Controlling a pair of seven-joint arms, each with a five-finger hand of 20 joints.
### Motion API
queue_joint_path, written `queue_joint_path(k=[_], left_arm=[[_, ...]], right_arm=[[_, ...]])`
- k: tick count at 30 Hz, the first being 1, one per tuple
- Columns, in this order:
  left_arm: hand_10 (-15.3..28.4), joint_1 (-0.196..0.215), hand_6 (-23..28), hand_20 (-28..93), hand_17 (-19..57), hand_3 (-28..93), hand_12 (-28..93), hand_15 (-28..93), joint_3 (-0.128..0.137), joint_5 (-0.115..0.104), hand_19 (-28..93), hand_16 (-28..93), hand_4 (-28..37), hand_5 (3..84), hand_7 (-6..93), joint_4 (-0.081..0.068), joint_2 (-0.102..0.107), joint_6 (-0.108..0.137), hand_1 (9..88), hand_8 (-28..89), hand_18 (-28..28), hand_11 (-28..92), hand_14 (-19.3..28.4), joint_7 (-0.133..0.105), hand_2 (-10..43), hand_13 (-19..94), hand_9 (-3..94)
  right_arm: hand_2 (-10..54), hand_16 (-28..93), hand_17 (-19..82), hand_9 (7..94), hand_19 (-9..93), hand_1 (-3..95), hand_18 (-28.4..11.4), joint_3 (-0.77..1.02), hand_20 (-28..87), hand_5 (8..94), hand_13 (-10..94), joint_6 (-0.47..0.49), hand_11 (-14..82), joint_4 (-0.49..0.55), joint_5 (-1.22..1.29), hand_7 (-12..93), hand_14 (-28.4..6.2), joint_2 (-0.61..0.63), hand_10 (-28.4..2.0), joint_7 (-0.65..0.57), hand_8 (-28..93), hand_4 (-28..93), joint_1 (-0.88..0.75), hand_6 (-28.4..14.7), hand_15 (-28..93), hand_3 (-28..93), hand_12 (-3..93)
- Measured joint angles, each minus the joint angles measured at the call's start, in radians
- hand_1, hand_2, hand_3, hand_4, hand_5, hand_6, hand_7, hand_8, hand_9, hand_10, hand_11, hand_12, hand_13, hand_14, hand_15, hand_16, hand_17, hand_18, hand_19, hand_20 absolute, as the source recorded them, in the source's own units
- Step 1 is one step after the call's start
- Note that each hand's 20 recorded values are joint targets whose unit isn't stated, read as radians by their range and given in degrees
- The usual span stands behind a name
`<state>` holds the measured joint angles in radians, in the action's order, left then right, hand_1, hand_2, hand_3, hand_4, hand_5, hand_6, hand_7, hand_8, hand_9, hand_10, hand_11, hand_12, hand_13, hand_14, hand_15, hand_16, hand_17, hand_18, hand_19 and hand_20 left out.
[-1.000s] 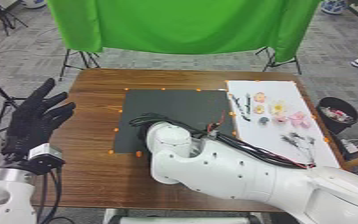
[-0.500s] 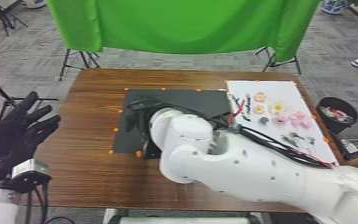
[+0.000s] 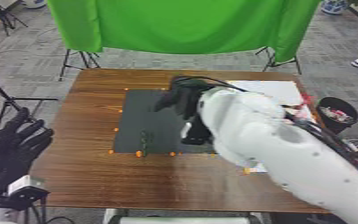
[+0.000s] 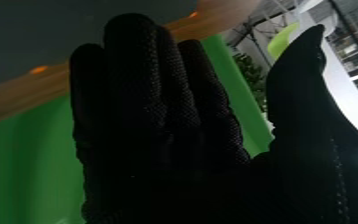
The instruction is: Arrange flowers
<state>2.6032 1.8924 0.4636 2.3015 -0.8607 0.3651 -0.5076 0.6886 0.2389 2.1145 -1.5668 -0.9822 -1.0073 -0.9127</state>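
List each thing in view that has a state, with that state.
Left hand, open
Right hand, open
Dark mat, flat on the table
Green stem, lying on the mat
White sheet, flat, partly hidden
Green cloth, hanging
Bin, open, with things inside

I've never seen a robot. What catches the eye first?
The big white right arm slants across the table, its black-gloved right hand over the dark mat. Beyond the table hangs a bright green cloth. The left hand, open and black-gloved, is at the left edge.
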Motion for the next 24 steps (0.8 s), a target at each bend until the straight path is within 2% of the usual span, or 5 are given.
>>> queue_joint_path(k=[5, 10, 17, 20, 24], left_arm=[[17.2, 0.046, 5.8, 2, -9.7, 62, 12, 51, 0.01, -0.014, 49, -11, -22.4, 30.0, 7.5, 0.007, 0.011, 0.01, 27.5, -7, 27.7, 21, 26.5, -0.022, 5.8, 19, 27.0], [17.2, 0.065, 5.8, 2, -9.7, 62, 12, 51, -0.001, -0.035, 49, -11, -22.4, 30.0, 7.4, 0.006, 0.034, 0.022, 27.5, -7, 27.8, 21, 26.5, -0.052, 5.9, 19, 27.0], [17.1, 0.043, 5.8, 2, -9.7, 61, 12, 51, -0.046, -0.049, 49, -11, -22.2, 29.9, 7.4, 0.0, 0.102, 0.047, 27.5, -7, 27.7, 21, 26.5, -0.082, 6.0, 19, 26.9], [17.2, 0.033, 5.8, 2, -9.7, 62, 12, 51, -0.053, -0.044, 48, -11, -22.2, 29.9, 7.4, 0.0, 0.132, 0.066, 27.5, -7, 27.7, 22, 26.6, -0.082, 5.9, 19, 26.9], [17.2, 0.026, 5.8, 2, -9.7, 62, 12, 52, -0.057, -0.045, 48, -11, -22.2, 29.9, 7.5, 0.0, 0.153, 0.079, 27.5, -7, 27.7, 22, 26.6, -0.091, 6.0, 19, 27.0]], right_arm=[[3.9, 10, 55, 60.4, 93, 30.3, -16.8, 0.077, -11, 56.3, 68, -0.023, 15.6, 0.05, -0.028, 12, -18.6, 0.16, -27.0, -0.061, -6, -20, -0.091, -14.7, 61, 72, 15.2], [2.7, 10, 59, 61.1, 93, 32.1, -14.8, 0.161, -9, 57.7, 73, -0.046, 14.2, 0.054, -0.052, 10, -17.0, 0.295, -27.7, -0.154, -6, -20, -0.214, -16.0, 61, 70, 14.4], [2.3, 10, 65, 71.0, 93, 33.6, -12.4, 0.226, -4, 60.2, 81, -0.109, 16.2, 0.016, -0.055, 8, -13.3, 0.396, -27.4, -0.219, -6, -19, -0.328, -17.8, 60, 68, 14.1], [1.9, 10, 67, 74.7, 93, 34.1, -11.3, 0.288, -5, 60.2, 83, -0.116, 17.4, 0.008, -0.065, 7, -12.4, 0.405, -26.6, -0.243, -6, -19, -0.38, -18.1, 58, 68, 14.1], [0.7, 10, 72, 80.8, 93, 35.3, -8.3, 0.314, -13, 60.6, 88, -0.12, 17.6, 0.002, -0.084, 7, -11.1, 0.424, -25.8, -0.266, -6, -18, -0.414, -18.8, 54, 66, 13.8]])
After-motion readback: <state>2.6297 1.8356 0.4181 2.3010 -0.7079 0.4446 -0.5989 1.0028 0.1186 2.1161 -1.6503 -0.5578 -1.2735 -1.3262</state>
